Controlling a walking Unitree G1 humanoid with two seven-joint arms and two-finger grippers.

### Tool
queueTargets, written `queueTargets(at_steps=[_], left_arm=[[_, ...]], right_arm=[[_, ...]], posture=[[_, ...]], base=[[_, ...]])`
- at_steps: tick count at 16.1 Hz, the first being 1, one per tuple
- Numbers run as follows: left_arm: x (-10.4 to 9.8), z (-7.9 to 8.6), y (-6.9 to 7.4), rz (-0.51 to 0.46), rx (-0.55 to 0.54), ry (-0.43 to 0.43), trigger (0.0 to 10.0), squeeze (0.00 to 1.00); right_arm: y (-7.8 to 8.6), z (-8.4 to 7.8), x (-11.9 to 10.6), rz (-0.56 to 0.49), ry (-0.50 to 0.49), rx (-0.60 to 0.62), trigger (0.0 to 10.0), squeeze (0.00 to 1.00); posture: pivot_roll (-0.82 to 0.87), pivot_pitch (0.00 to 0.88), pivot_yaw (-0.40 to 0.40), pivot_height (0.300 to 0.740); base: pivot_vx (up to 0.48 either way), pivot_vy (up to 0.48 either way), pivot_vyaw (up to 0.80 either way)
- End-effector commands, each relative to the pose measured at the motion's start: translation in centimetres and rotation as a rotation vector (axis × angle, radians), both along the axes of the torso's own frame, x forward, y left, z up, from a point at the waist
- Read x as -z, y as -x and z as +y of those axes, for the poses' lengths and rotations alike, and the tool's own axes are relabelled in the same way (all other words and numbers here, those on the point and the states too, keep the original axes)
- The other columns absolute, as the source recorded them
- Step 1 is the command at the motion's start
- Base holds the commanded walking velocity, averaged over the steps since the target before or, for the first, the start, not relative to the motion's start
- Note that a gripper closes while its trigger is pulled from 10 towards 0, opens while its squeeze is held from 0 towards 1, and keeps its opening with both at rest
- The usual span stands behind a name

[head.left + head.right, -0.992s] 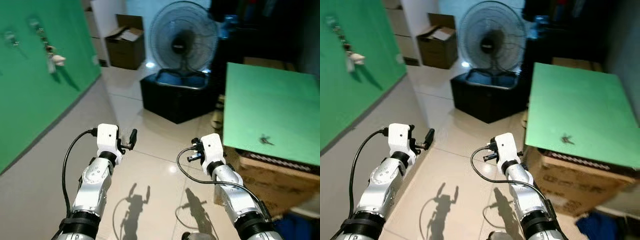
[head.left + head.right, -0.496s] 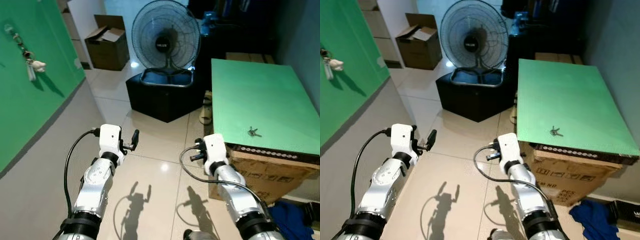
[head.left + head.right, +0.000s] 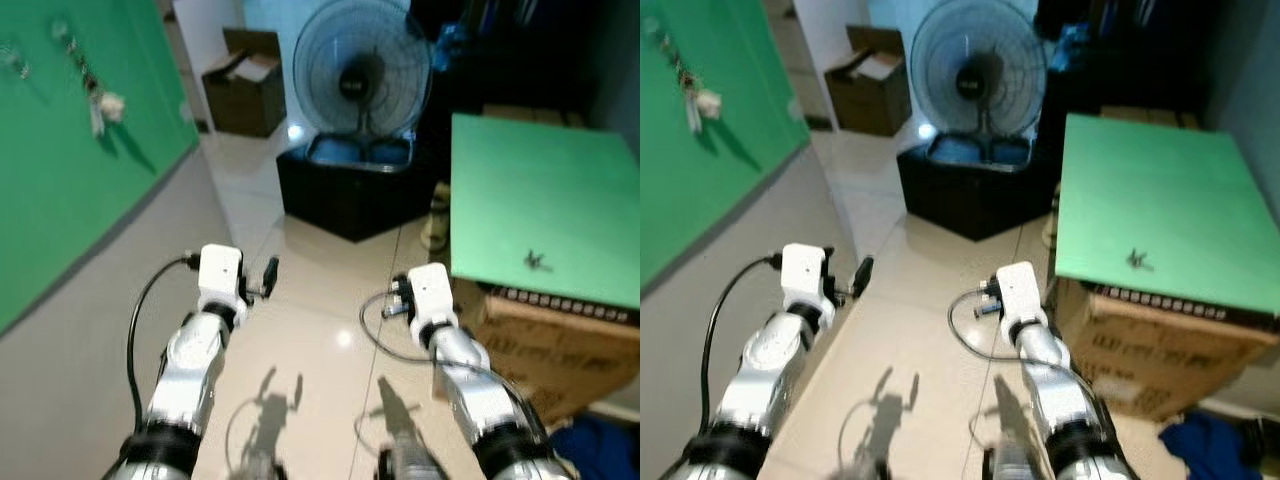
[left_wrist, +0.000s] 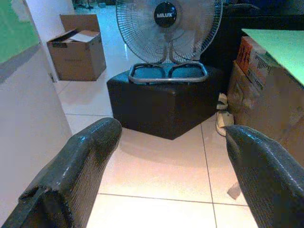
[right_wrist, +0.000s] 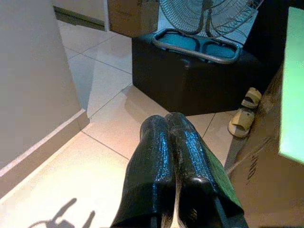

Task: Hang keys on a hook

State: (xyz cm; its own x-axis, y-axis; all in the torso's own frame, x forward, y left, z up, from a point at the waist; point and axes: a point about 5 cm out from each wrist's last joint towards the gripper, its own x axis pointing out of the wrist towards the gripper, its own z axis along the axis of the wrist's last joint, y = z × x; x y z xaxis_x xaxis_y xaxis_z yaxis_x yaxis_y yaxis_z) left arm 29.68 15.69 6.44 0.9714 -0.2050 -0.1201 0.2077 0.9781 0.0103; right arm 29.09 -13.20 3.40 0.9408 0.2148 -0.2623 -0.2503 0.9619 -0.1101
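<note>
Keys (image 3: pixel 537 262) lie on green surface (image 3: pixel 560 190) at our 2 o'clock. Fan (image 3: pixel 362 72) on black box at 12. Left gripper (image 4: pixel 166 161) fingers spread wide; right gripper (image 5: pixel 172 156) pressed closed, empty, both above tile floor (image 3: pixel 320 300).

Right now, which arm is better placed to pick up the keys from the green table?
Probably the right. The keys lie on the green table on the robot's right, nearer the right gripper, whose fingers are shut and must open first. The left gripper is open but farther, across the floor.
</note>
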Motion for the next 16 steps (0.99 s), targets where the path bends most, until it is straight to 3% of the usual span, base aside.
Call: queueTargets(at_steps=[1,4,5,10,12,16], left_arm=[[0.1,0.0,-0.1,0.007,0.014,-0.016,10.0,0.0],[0.1,0.0,-0.1,0.008,0.02,-0.018,10.0,0.0],[0.3,0.1,0.0,0.023,0.01,-0.008,10.0,0.0],[0.5,-1.0,0.6,0.02,0.092,-0.113,10.0,0.0],[0.1,-0.9,0.5,-0.003,0.074,-0.115,10.0,0.0],[0.2,-0.8,0.8,0.004,0.075,-0.112,10.0,0.0]], right_arm=[[0.1,0.3,0.2,0.005,0.014,-0.025,0.0,0.0],[0.0,0.2,-0.1,-0.022,0.007,0.007,0.0,0.0],[-0.1,0.2,0.2,0.015,0.04,0.008,10.0,0.0],[-0.1,1.1,0.1,0.002,0.011,-0.022,10.0,0.0],[-0.2,1.4,0.0,-0.014,0.045,-0.03,10.0,0.0],[-0.2,1.5,-0.1,-0.004,-0.02,-0.022,10.0,0.0]], posture=[[-0.18,0.0,0.081,0.63],[-0.18,0.0,0.083,0.608],[-0.18,0.0,0.085,0.608],[-0.16,0.0,0.078,0.608],[-0.15,0.0,0.079,0.608],[-0.15,0.0,0.086,0.628]], base=[[0.0,0.0,0.0],[0.0,0.0,-0.14],[0.0,0.0,0.0],[0.35,0.0,0.0],[0.24,0.0,0.0],[0.0,0.0,-0.52]])
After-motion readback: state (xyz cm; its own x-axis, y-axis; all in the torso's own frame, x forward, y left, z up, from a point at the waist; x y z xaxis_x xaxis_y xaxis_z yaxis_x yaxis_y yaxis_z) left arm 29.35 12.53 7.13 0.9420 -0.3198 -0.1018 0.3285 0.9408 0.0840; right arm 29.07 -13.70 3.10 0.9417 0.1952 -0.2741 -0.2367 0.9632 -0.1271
